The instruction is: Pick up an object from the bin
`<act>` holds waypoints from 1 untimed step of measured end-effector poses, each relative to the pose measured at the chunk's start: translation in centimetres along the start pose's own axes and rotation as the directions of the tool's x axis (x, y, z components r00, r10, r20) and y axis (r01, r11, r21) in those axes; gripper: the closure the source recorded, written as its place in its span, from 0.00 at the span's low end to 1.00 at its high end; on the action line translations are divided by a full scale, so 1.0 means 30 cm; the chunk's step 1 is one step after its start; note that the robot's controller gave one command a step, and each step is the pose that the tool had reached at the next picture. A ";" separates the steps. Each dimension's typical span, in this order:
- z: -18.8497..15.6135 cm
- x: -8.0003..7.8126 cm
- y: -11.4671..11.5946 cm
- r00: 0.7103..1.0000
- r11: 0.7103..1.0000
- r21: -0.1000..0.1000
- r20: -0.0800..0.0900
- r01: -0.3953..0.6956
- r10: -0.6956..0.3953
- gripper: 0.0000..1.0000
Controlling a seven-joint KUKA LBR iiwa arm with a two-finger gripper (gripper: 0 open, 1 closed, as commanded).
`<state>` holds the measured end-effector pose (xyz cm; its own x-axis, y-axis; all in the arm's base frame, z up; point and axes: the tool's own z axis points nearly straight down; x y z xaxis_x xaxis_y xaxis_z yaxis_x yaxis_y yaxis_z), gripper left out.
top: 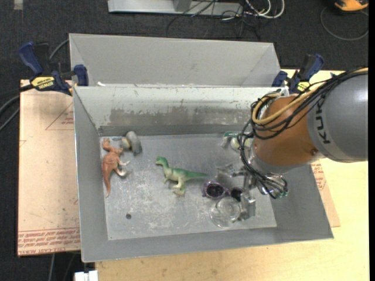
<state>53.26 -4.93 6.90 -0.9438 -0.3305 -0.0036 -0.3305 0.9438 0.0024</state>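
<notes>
The claw [246, 206] sits low at four o'clock in the bin [153, 216]; its opening cannot be told. Just beside it at eight o'clock lies a clear cup [224, 213], with a dark purple piece [212, 189] at nine. A green dinosaur [176, 175] lies farther off, and an orange dinosaur [112, 163] well apart.

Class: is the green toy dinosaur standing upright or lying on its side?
Lying on its side: the green dinosaur shows its whole profile from above, legs pointing sideways.

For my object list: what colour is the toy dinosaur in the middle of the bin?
The dinosaur is green; the camera view shows it best.
</notes>
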 end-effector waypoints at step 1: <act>-0.004 -0.003 -0.023 0.947 0.947 0.004 0.004 0.321 -0.321 1.00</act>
<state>53.58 -5.56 7.03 -0.7875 -0.6163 -0.0079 -0.6163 0.7875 -0.0031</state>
